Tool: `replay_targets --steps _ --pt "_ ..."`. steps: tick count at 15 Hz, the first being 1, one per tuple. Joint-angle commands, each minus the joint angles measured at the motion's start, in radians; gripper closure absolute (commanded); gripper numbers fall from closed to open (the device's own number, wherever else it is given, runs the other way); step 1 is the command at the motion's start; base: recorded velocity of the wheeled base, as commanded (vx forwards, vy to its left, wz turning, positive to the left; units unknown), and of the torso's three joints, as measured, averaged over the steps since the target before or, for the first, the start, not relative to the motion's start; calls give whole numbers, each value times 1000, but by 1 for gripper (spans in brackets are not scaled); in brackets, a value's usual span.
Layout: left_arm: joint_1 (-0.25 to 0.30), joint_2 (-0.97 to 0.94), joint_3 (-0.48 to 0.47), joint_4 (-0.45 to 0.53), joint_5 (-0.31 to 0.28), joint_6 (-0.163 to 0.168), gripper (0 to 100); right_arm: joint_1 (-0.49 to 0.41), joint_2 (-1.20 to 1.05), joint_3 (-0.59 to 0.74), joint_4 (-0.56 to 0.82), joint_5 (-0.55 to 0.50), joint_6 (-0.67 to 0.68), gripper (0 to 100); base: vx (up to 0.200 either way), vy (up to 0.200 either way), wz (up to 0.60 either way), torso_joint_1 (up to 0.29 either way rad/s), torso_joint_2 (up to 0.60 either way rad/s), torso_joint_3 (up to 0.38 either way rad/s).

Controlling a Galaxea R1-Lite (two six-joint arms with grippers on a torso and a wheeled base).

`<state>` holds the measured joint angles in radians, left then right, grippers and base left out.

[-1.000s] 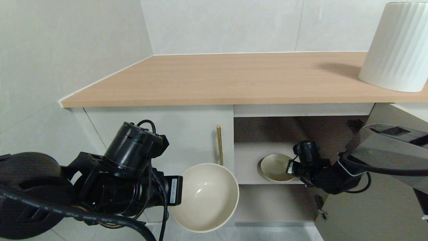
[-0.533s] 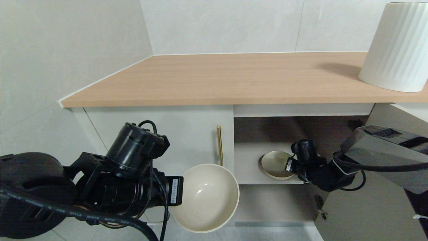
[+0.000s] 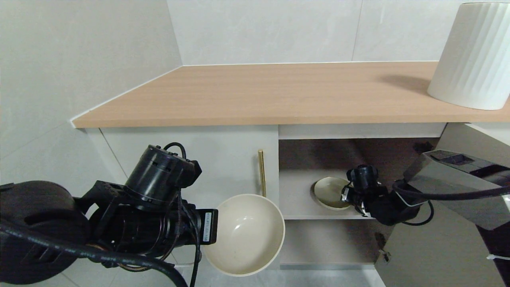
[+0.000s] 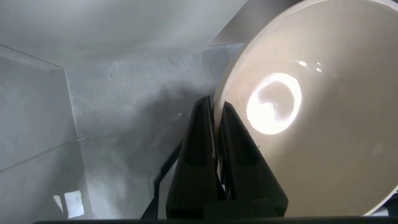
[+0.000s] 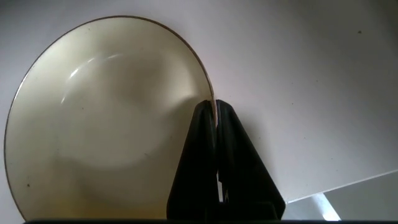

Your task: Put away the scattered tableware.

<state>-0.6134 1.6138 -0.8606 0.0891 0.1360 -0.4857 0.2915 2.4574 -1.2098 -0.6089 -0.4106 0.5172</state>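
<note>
My left gripper (image 3: 207, 227) is shut on the rim of a cream bowl (image 3: 245, 235), held in front of the closed left cabinet door, below the counter. In the left wrist view the fingers (image 4: 214, 140) pinch the bowl's edge (image 4: 311, 106). My right gripper (image 3: 348, 196) is inside the open cabinet, shut on the rim of a small cream plate (image 3: 332, 192) just above the middle shelf (image 3: 297, 199). The right wrist view shows the plate (image 5: 106, 118) clamped at its edge between the fingers (image 5: 216, 134), over the white shelf.
A wooden countertop (image 3: 279, 91) runs above the cabinet, with a white ribbed lamp shade (image 3: 474, 56) at its right end. A brass handle (image 3: 261, 173) marks the closed left door. The open right door (image 3: 442, 247) stands by my right arm. A lower compartment (image 3: 326, 243) lies beneath the shelf.
My right gripper has carried the plate deeper into the cabinet over the shelf. The left arm with the bowl has stayed in place.
</note>
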Motion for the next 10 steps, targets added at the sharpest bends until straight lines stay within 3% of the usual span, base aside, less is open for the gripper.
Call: replay_targets --steps 1,4,5,10 --pt "0 -3 0 0 -1 -1 100 -2 3 -1 0 1 0 100 0 0 0 0 0 0" --pt "0 -2 0 0 -1 -1 100 -2 2 1 0 0 0 100 0 0 0 0 0 0" --pt "0 -2 0 0 -1 -1 100 -2 2 1 0 -2 0 0 0 0 0 0 0 0" --pt "0 -2 0 0 1 -1 100 -2 -2 4 -2 -5 1 0 0 0 0 0 0 0"
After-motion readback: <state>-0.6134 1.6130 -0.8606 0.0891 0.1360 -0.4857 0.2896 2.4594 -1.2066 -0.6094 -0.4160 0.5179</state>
